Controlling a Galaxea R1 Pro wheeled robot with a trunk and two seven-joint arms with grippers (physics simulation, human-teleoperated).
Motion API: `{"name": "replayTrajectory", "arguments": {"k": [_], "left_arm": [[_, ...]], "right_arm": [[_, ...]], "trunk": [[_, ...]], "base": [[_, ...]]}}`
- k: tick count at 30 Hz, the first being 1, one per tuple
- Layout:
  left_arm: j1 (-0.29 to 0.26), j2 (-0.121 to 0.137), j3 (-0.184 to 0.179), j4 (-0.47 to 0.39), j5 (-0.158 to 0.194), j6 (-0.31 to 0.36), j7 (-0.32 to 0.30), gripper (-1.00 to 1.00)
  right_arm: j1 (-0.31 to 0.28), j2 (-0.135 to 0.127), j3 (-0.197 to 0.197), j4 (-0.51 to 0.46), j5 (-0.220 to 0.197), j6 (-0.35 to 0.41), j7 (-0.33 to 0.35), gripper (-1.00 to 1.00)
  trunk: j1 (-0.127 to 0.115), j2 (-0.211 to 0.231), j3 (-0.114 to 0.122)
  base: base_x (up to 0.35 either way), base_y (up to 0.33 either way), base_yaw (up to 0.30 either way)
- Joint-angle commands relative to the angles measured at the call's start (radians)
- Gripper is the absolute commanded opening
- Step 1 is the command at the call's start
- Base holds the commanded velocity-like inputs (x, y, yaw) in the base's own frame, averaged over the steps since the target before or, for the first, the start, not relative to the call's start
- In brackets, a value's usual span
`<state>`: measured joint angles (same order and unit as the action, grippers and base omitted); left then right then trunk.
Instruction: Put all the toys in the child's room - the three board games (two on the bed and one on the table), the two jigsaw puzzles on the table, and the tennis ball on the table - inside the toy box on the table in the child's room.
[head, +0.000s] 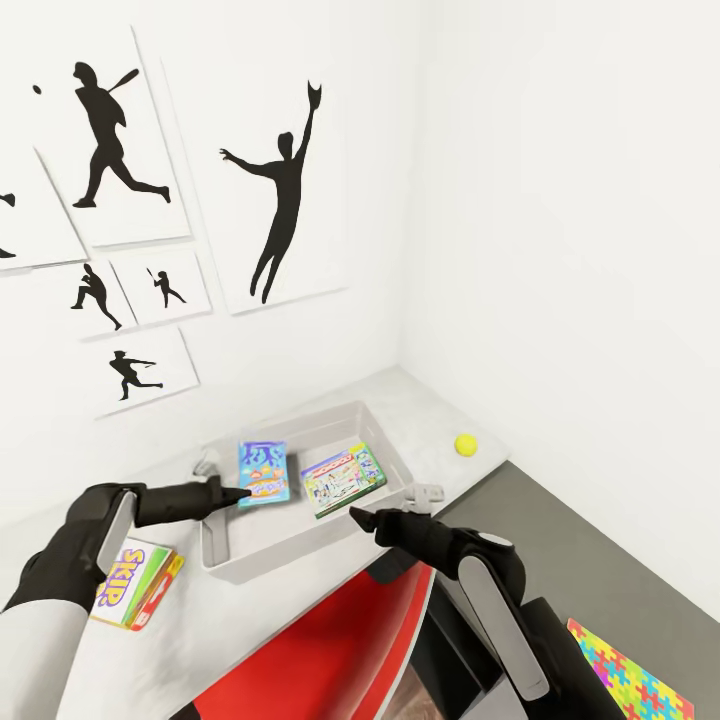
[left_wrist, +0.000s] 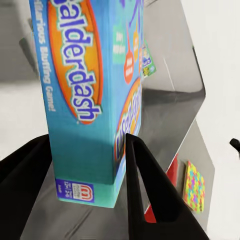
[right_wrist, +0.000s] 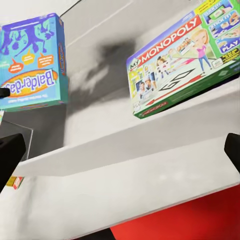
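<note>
L pincer (head: 243, 495) clamped on load; R pincer (head: 356, 516) spread open.

White walls (head: 560, 200), black athlete silhouette pictures (head: 285, 205), perhaps grey floor (head: 600, 560)

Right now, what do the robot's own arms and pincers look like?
Both arms show black jointed shells with light grey panels; the left forearm turns white near the picture's edge. The left pincer and right pincer are matte black, with tapered, pointed fingers. No cables or markings are visible.
</note>
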<state>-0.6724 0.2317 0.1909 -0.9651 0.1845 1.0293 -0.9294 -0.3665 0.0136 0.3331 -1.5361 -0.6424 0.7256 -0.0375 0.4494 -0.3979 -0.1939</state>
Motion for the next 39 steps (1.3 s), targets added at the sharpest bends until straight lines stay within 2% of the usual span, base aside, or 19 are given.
{"name": "replayTrajectory", "arguments": {"k": [1, 10, 21, 39], "left_arm": [[-0.001, -0.001, 0.001, 0.001, 0.004, 0.006, 0.004, -1.0], [-0.001, -0.022, 0.001, 0.036, 0.004, 0.002, 0.038, -1.0], [-0.002, -0.037, 0.001, 0.071, 0.004, 0.0, 0.11, -1.0], [-0.003, -0.046, 0.001, 0.077, 0.004, 0.001, 0.119, -1.0]], "right_arm": [[-0.001, 0.0, 0.0, -0.001, -0.005, 0.004, -0.004, 1.0], [0.0, 0.0, 0.0, -0.001, -0.005, 0.003, -0.004, 1.0], [0.0, 0.0, 0.0, -0.001, -0.005, 0.003, -0.004, 1.0], [0.0, 0.0, 0.0, -0.001, -0.005, 0.003, -0.004, 1.0]], "trunk": [[0.001, -0.002, -0.002], [0.001, -0.002, -0.002], [0.001, -0.002, -0.002], [0.001, -0.002, -0.002]], "base": [[0.0, 0.0, 0.0], [0.0, 0.0, 0.0], [0.0, 0.0, 0.0], [0.0, 0.0, 0.0]]}}
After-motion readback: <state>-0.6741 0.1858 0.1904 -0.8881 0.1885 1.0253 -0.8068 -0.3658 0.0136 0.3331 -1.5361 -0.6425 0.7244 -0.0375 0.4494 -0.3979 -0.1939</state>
